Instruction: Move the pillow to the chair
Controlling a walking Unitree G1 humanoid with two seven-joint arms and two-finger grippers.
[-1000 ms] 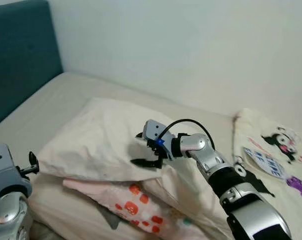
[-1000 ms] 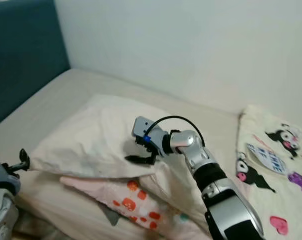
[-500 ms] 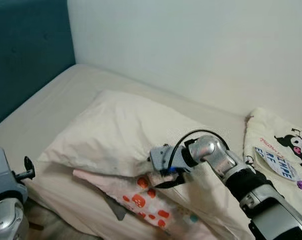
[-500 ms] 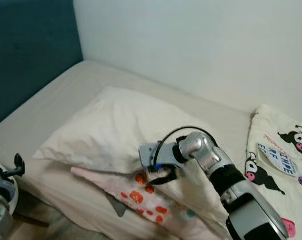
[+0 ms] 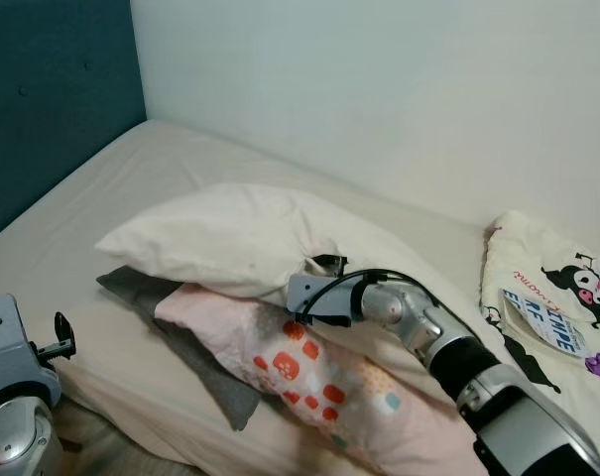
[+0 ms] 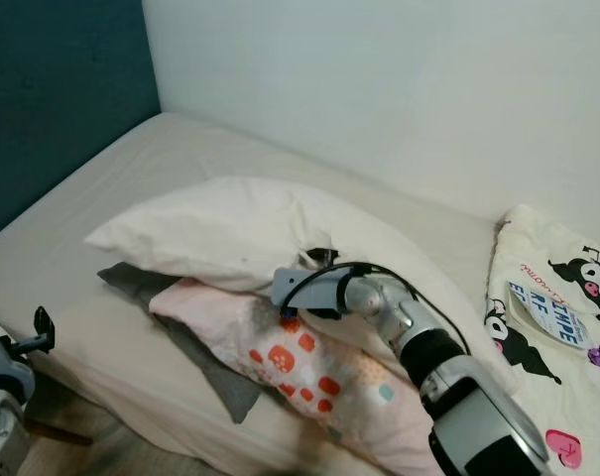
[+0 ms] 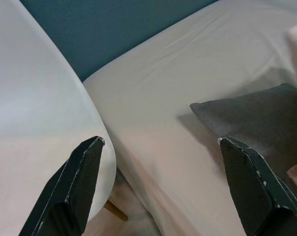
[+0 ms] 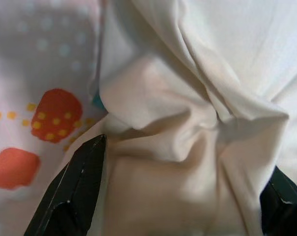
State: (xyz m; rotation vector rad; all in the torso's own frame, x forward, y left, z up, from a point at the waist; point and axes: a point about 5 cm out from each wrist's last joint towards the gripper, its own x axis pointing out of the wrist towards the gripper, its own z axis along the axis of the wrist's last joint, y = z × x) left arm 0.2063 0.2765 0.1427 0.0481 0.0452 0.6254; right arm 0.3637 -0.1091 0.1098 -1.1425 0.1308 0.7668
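The cream pillow [image 5: 220, 238] lies on the bed on top of two other pillows, its near edge lifted and bunched. My right gripper [image 5: 319, 283] is pushed into that edge from the right, with one black finger [image 5: 327, 263] above the fabric. In the right wrist view the fingers [image 8: 77, 191] stand wide apart, and a fold of the cream pillow [image 8: 187, 128] fills the gap between them. My left gripper [image 7: 158, 187] hangs open low at the bed's near left corner, holding nothing. Beside it is a white rounded surface [image 7: 35, 108] on a wooden leg.
A pink pillow with red spots [image 5: 309, 367] and a grey pillow [image 5: 195, 347] lie under the cream one. A cartoon-print blanket [image 5: 557, 297] covers the bed's right side. The teal headboard [image 5: 42, 99] stands at the left, and a white wall runs behind the bed.
The camera has shifted. My right gripper dropped from above the pillow to its near edge and pushed in. The edge rose and bunched, uncovering the grey pillow.
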